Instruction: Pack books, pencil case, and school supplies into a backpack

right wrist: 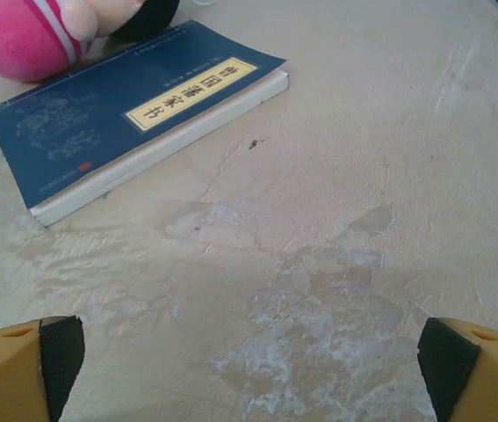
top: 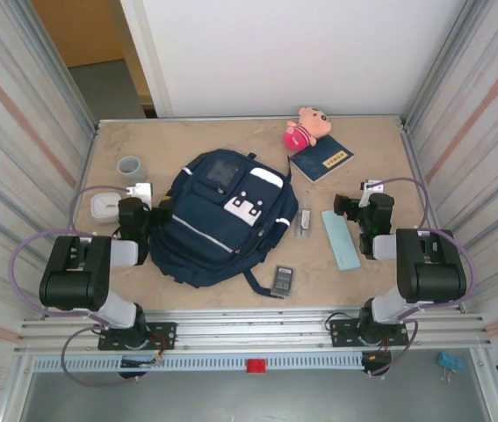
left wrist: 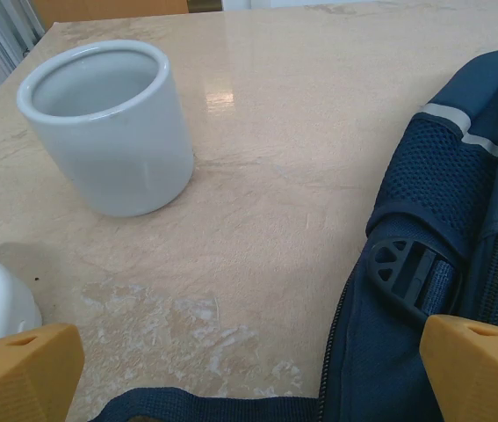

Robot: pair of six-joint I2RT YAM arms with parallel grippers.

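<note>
1. The backpack [top: 218, 215] lies flat mid-frame in the top view. It appears zipped, so it likely needs opening first, and nothing looks packed yet.
2. The book [top: 321, 161], pencil case [top: 341, 239], calculator [top: 284, 280] and clear oblong [top: 303, 220] lie loose to its right, probably staged within the right arm's reach.
3. The left claw [left wrist: 249, 382] gapes empty, with the backpack at lower right of its view and a cup [left wrist: 108, 123] at upper left.
4. The right claw [right wrist: 249, 369] gapes empty, with the book at upper left of its view, well apart from the fingers.
</note>
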